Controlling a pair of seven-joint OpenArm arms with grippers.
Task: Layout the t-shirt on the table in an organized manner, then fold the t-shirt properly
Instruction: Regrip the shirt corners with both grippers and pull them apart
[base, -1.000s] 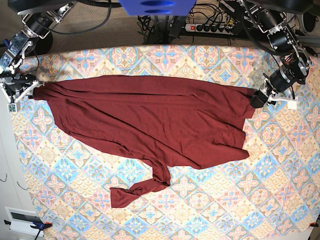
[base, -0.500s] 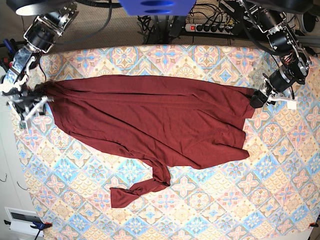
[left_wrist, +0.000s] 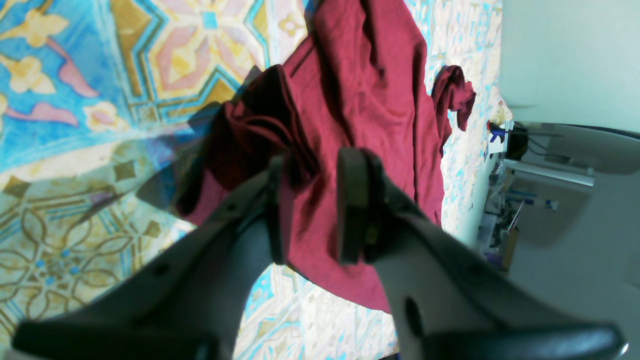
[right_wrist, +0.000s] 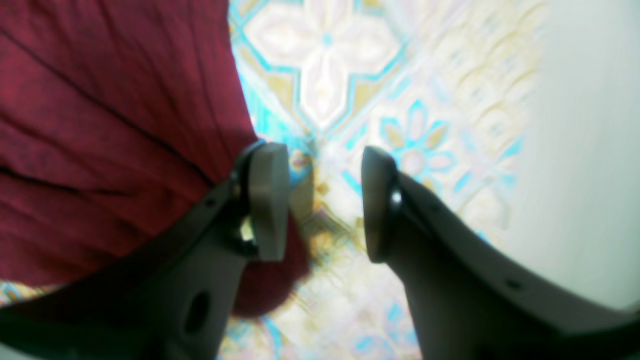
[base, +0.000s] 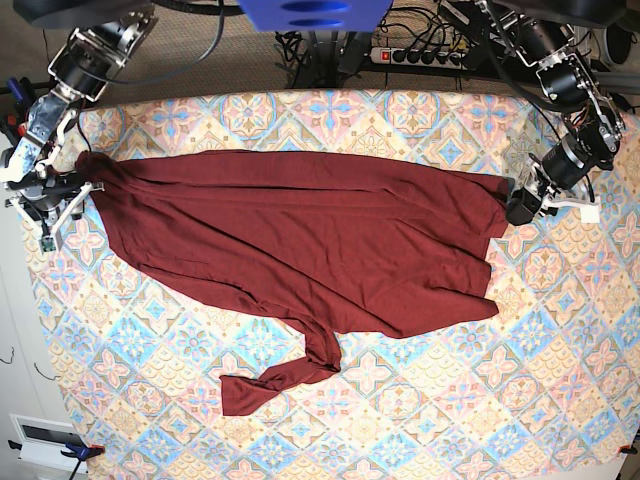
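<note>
The maroon t-shirt (base: 300, 235) lies spread across the patterned table (base: 420, 420), creased, with a twisted strip (base: 290, 375) trailing toward the front. At the shirt's right edge, my left gripper (base: 517, 205) is part open at the fabric; in the left wrist view the t-shirt (left_wrist: 370, 100) shows through the gap between the gripper's (left_wrist: 312, 162) fingers. My right gripper (base: 62, 205) stands at the shirt's left end. In the right wrist view it (right_wrist: 322, 160) is open with only the table (right_wrist: 325, 65) in its gap, and the t-shirt (right_wrist: 100, 125) lies beside one finger.
A power strip (base: 420, 55) and cables lie beyond the table's far edge. The table's left edge runs close to the right gripper. A white device (base: 45, 440) sits off the front left corner.
The right arm swung out and back at the shirt's left end. That end, drawn out to the left a second ago, now lies further right and higher. The left gripper has held still.
</note>
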